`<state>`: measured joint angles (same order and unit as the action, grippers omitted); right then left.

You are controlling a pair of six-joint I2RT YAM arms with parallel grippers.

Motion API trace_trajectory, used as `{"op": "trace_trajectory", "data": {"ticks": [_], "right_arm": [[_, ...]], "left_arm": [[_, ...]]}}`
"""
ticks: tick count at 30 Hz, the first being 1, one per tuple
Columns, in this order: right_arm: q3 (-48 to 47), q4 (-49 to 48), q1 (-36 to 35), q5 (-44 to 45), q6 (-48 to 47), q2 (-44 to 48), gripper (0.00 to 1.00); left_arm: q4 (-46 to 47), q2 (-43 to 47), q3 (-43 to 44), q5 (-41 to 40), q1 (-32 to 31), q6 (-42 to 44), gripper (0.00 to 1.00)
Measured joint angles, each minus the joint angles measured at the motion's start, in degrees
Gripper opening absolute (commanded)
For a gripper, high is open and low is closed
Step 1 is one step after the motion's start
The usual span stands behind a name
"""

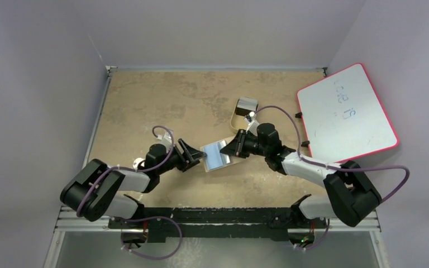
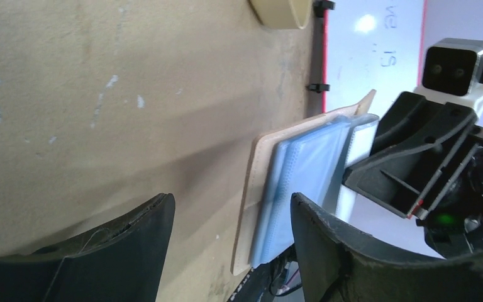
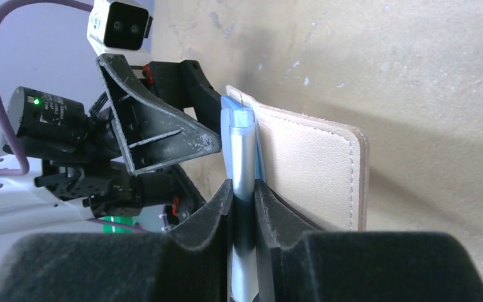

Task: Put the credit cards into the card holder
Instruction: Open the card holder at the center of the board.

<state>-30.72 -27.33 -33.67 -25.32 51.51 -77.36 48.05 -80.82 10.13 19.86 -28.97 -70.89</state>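
The tan card holder point(image 2: 256, 182) is held up above the table between both grippers, its outer leather face in the right wrist view point(image 3: 308, 167). Pale blue plastic sleeves point(image 2: 302, 182) lie against its inner side. My right gripper point(image 3: 243, 185) is shut on the holder's own pale blue plastic sleeves. My left gripper point(image 2: 229, 201) is open, with the holder's near edge between its fingers. From above, the sleeves' pale face point(image 1: 215, 155) sits between the left gripper point(image 1: 200, 157) and the right gripper point(image 1: 232, 149).
A tan oval tray point(image 1: 240, 124) with a grey slab in it lies just behind the right gripper; its rim also shows in the left wrist view point(image 2: 283, 12). A pink-edged whiteboard point(image 1: 346, 114) covers the table's right side.
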Motion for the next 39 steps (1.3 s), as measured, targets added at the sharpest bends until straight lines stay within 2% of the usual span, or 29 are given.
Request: {"op": "trace_trajectory", "data": {"ticks": [7,8,10,15,18,20,25,27,34,39], "right_arm": [[0.00,-0.04,0.04,-1.84,1.60,3.21,0.18],[-0.07,-0.22,0.04,-2.64,2.08,3.52,0.18],[-0.09,-0.35,0.04,-2.82,2.36,3.50,0.18],[-0.11,-1.09,0.04,-3.21,3.34,3.50,0.18],[-0.11,-1.49,0.04,-3.17,3.69,3.50,0.21],[-0.11,-1.66,0.04,-2.95,3.91,3.50,0.27],[-0.15,1.07,0.04,-0.55,2.75,3.52,0.48],[-0.46,4.57,0.04,1.90,1.46,3.54,0.53],[-11.39,24.50,-1.03,12.28,-4.76,3.78,0.57],[-19.45,33.64,0.42,25.68,-11.23,2.82,0.56]], "left_arm": [[4.63,5.97,-1.03,1.14,0.00,-0.66,0.69],[8.00,7.02,-1.03,1.84,0.00,-2.23,0.67],[8.76,7.02,-1.03,2.03,0.00,-2.67,0.62],[10.86,5.77,-0.90,2.64,-0.07,-4.42,0.39],[10.45,4.59,-0.52,2.73,-0.11,-4.50,0.13],[9.66,4.22,-0.20,2.73,-0.11,-4.52,0.00],[2.08,3.98,3.78,2.95,-0.39,-1.29,0.00],[-2.82,3.93,6.27,3.08,-0.44,1.03,0.00],[-18.91,3.89,15.17,3.26,-1.03,8.79,0.00],[-28.70,3.30,18.27,2.23,-0.92,13.20,0.00]]}}
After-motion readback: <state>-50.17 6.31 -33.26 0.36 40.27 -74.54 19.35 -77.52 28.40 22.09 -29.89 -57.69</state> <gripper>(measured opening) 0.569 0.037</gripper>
